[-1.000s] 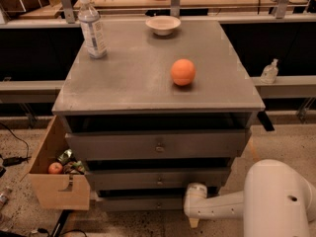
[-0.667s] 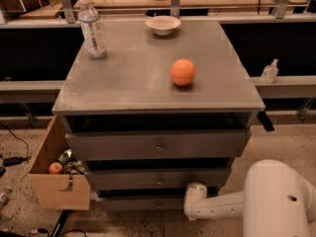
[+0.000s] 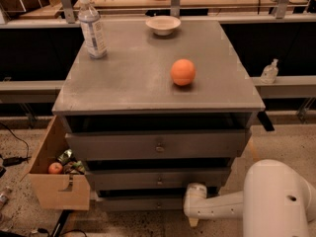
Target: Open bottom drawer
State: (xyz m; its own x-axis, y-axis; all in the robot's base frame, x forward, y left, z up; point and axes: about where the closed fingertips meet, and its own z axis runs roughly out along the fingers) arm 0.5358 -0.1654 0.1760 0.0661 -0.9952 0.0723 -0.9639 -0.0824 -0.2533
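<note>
My white gripper (image 3: 195,205) sits low, just right of the dull grey flat-fronted bottom drawer (image 3: 138,204), down at its level for the pull; open or closed, I can't tell.

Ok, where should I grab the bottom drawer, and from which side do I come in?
Take the small central knob on the bottom drawer; its flat front offers nothing else. Come straight in from the front, low. The end effector sits by the drawer's right end, so shift left first.
</note>
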